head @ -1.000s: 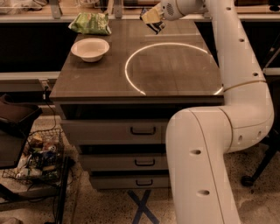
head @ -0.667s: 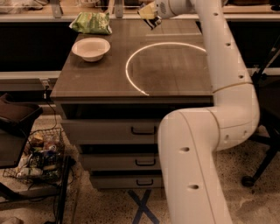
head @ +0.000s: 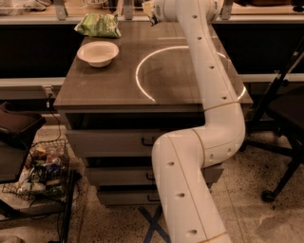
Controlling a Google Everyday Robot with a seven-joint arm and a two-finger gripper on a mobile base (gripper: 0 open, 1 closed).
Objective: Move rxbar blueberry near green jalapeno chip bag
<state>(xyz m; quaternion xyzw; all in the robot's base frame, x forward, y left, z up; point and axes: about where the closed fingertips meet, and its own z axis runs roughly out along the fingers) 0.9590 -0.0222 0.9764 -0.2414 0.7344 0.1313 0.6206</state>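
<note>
The green jalapeno chip bag (head: 99,24) lies wrinkled at the far left corner of the dark table (head: 109,85). My gripper (head: 149,10) is at the top edge of the view, over the table's far edge, to the right of the bag and apart from it. My white arm (head: 209,80) reaches up to it across the right half of the table. The dark blue rxbar blueberry does not show anywhere on the table; it is held in my shut gripper.
A round white bowl (head: 98,52) stands just in front of the chip bag. A bright ring of light (head: 142,80) lies on the tabletop. Drawers (head: 118,142) sit under the table. A wire basket (head: 40,171) stands low left and a chair base (head: 280,156) at right.
My gripper has moved left along the table's far edge, closer to the chip bag, and slightly farther back. The bowl and the bag have not moved.
</note>
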